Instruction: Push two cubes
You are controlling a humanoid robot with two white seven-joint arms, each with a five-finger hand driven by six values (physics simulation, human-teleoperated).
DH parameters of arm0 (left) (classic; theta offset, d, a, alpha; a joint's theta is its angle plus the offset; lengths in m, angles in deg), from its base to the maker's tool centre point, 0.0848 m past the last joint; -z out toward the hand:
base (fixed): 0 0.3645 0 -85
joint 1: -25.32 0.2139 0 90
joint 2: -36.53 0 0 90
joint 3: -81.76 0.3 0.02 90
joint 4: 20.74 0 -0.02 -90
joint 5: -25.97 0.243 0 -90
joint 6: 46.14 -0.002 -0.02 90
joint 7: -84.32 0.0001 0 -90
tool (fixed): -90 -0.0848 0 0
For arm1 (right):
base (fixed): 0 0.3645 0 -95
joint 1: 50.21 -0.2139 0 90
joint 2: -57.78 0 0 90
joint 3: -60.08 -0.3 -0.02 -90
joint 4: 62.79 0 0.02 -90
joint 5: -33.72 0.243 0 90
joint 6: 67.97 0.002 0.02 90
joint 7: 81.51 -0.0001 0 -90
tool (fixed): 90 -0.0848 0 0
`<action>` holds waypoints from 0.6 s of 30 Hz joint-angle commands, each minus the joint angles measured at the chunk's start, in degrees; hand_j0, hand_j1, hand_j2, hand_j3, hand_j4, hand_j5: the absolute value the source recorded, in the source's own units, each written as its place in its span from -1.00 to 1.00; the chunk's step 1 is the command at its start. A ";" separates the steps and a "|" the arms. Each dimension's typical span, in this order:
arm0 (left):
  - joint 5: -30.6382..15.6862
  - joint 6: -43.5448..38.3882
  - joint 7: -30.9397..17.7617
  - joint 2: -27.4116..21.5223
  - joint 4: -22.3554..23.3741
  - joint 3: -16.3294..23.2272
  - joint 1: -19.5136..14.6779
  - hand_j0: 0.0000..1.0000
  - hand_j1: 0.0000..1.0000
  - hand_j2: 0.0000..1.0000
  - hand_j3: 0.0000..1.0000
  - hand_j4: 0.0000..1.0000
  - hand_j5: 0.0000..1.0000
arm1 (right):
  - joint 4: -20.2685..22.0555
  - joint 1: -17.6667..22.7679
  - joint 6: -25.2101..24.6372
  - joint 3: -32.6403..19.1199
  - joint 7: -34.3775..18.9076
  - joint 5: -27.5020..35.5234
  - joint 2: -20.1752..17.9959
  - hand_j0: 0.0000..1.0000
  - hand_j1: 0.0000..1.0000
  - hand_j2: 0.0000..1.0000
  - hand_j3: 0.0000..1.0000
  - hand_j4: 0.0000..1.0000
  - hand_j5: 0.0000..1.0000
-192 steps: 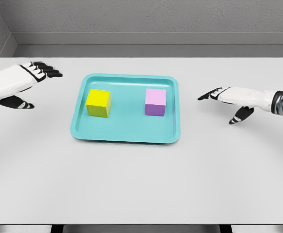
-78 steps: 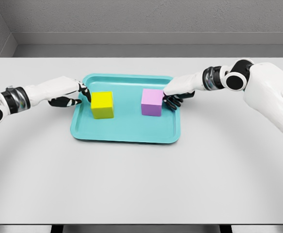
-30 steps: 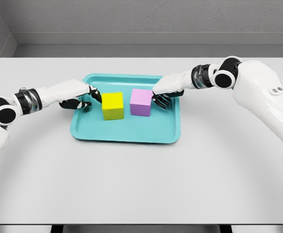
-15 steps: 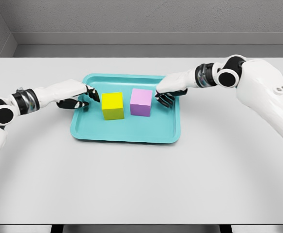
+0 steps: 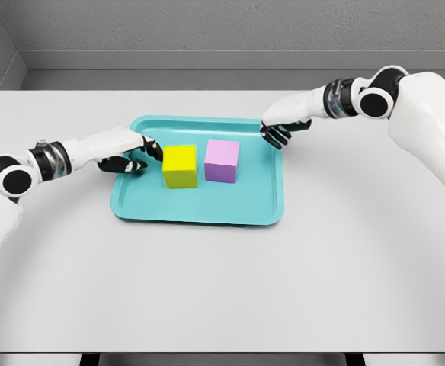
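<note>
A yellow cube and a purple cube stand close together in the middle of a teal tray, a narrow gap between them. My left hand reaches over the tray's left rim, fingers extended, its fingertips at the yellow cube's left face. My right hand hovers over the tray's back right corner, fingers loosely spread, well apart from the purple cube and holding nothing.
The tray lies on a light grey table that runs to a grey wall at the back. The table's front edge shows at the bottom of the view.
Both hands pushed the cubes toward each other. In the last half second the right hand pulled back up and to the right off the purple cube; the left nudged the yellow cube slightly right.
</note>
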 commanded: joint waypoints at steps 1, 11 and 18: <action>-0.30 -0.10 0.01 0.26 0.56 -0.01 0.00 0.12 0.12 0.12 0.12 0.12 0.12 | -2.03 -0.09 -0.16 0.29 0.01 0.18 1.52 -0.73 -0.73 -0.73 -0.73 -0.73 -0.73; -0.21 -0.10 0.01 1.14 2.05 0.08 -1.23 0.12 0.12 0.12 0.12 0.12 0.12 | -3.52 -1.14 -0.25 0.29 0.01 -1.75 3.37 -0.73 -0.73 -0.73 -0.73 -0.73 -0.73; -0.21 -0.10 0.01 1.14 2.31 0.17 -1.49 0.12 0.12 0.12 0.12 0.12 0.12 | -3.61 -1.49 -0.25 0.37 0.01 -1.84 4.25 -0.73 -0.73 -0.73 -0.73 -0.73 -0.73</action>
